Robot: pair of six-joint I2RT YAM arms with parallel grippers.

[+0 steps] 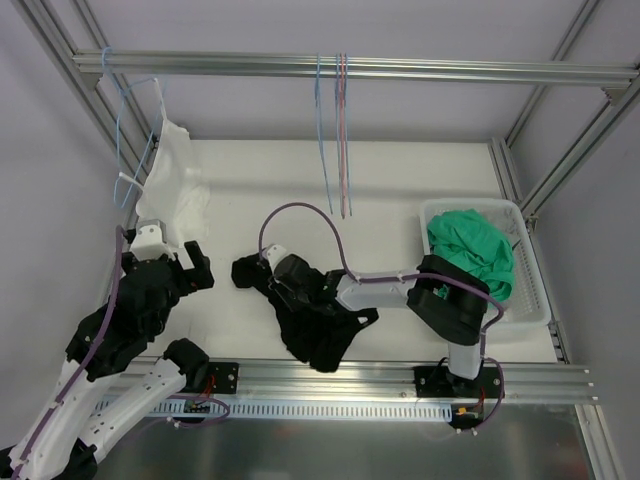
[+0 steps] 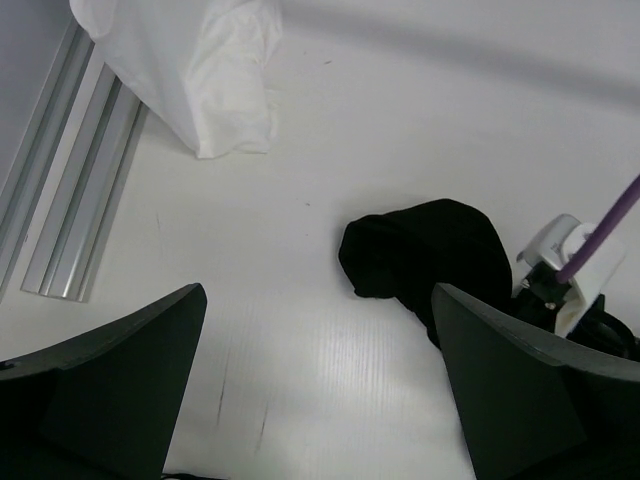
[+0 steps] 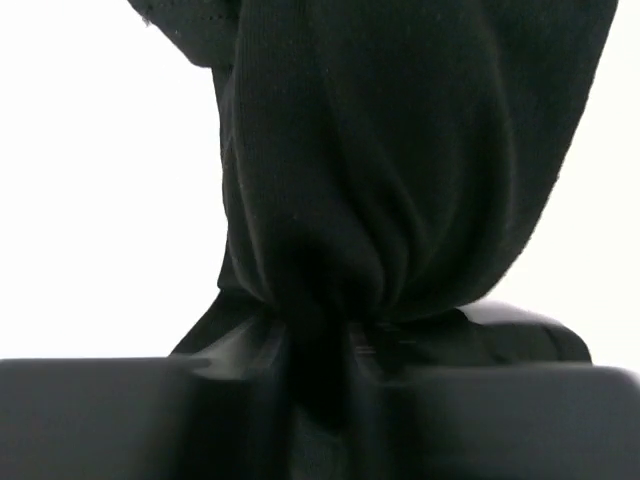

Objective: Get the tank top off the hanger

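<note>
Currently | black garment point(image 3: 400, 150) is clamped by right gripper point(image 3: 320, 355) | left gripper point(image 2: 318, 300) is held wide apart above table point(image 2: 330, 120) | white tank top point(image 1: 175, 185) is hung on hanger point(image 1: 119, 140)

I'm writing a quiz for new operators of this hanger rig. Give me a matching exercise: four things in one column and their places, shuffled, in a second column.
Column 1
1. white tank top
2. black garment
3. green garment
4. bare hangers

Column 2
A. in the basket
B. lying on the table
C. hooked on the middle of the rail
D. at the rail's left end, on a hanger

Pairs: 1-D, 2-B, 3-A, 4-C
</note>
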